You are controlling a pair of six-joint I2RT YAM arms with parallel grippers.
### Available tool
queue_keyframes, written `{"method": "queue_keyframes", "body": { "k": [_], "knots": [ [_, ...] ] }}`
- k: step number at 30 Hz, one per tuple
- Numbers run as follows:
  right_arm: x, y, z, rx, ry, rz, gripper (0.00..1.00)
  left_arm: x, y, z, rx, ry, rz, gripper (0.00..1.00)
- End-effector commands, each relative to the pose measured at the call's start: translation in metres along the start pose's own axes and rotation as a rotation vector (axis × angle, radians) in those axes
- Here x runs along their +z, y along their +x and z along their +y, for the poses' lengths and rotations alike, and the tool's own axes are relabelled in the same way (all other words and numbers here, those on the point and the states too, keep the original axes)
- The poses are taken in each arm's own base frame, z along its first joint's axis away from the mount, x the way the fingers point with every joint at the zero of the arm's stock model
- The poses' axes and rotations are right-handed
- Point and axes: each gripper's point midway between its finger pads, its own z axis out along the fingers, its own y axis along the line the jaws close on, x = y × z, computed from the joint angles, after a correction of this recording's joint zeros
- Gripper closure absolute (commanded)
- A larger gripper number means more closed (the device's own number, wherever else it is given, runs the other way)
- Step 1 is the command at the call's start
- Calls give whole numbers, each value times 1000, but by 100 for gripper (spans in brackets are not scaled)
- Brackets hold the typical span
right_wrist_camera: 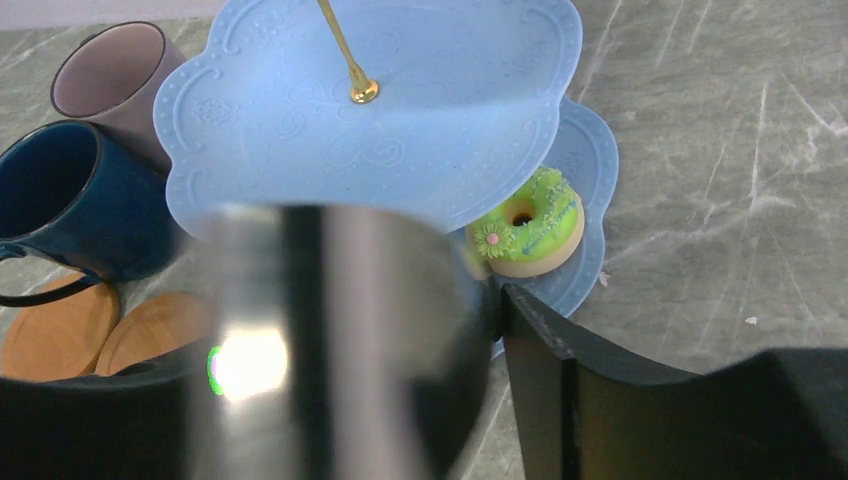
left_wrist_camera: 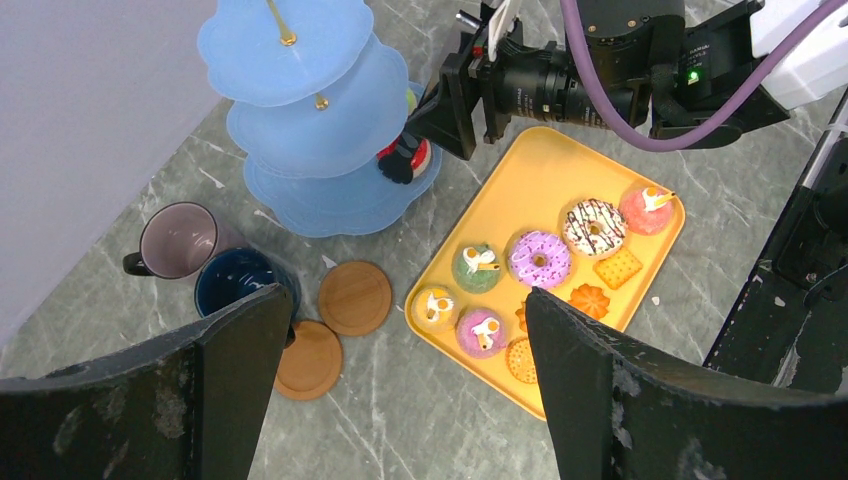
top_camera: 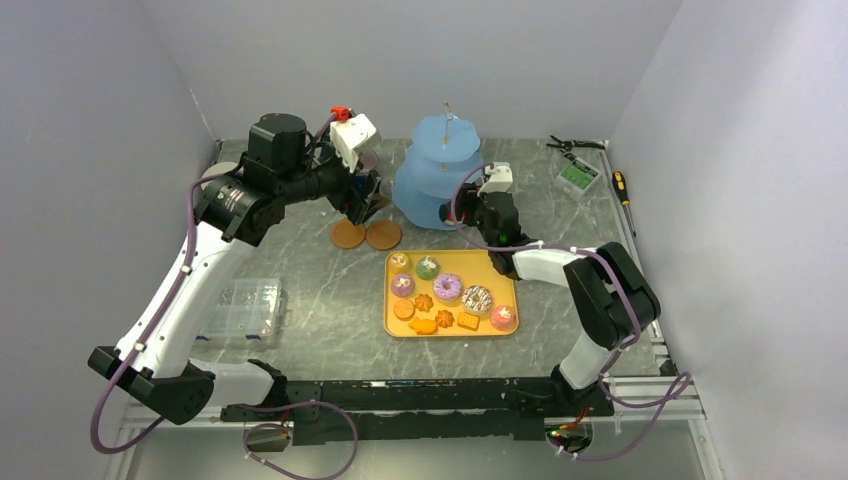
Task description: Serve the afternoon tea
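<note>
The light-blue stand (top_camera: 437, 165) (left_wrist_camera: 300, 120) (right_wrist_camera: 400, 110) stands at the back. A green doughnut (right_wrist_camera: 525, 225) lies on its bottom tier. My right gripper (top_camera: 468, 205) (left_wrist_camera: 455, 100) (right_wrist_camera: 345, 320) is partly open at the black tongs (right_wrist_camera: 330, 330), whose tips reach a red piece (left_wrist_camera: 420, 155) on that tier. My left gripper (top_camera: 368, 205) (left_wrist_camera: 400, 300) hangs open and empty above the two coasters (left_wrist_camera: 355, 297). The mauve mug (left_wrist_camera: 180, 240) and dark-blue mug (left_wrist_camera: 235, 280) sit beside the coasters. Doughnuts (top_camera: 447, 288), cupcakes (left_wrist_camera: 477, 268) and biscuits (left_wrist_camera: 617, 268) fill the yellow tray (top_camera: 452, 254).
A clear plastic box (top_camera: 245, 305) lies at the left by my left arm. Pliers (top_camera: 575, 145), a green card (top_camera: 578, 177) and a screwdriver (top_camera: 622, 185) lie at the back right. Grey walls close in the left, back and right sides.
</note>
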Motion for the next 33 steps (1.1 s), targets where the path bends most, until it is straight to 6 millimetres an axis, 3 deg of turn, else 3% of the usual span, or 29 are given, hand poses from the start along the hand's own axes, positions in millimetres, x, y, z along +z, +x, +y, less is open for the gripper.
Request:
{"method": "queue_keyframes", "body": {
  "k": [1,6,13,18,27,33],
  "knots": [
    [2,-32,-4,-7,27,-98,30,-9,-11,-2,20,-4,-44,7],
    [-9,-41,3,-16,-2,-120,26,-7,-11,-3,17,6,-42,7],
    [-36,-49,11,3,-24,-146,33,-6,-10,-3,16,8,-40,7],
    [-53,-42,19,32,-49,-128,37,-2,-5,-1,8,5,-27,7],
    [-72,-23,67,49,-170,-78,44,6,-2,2,-9,0,-11,7],
    [-100,-19,64,30,-164,-60,44,9,2,2,-12,5,5,7]
  ]
}}
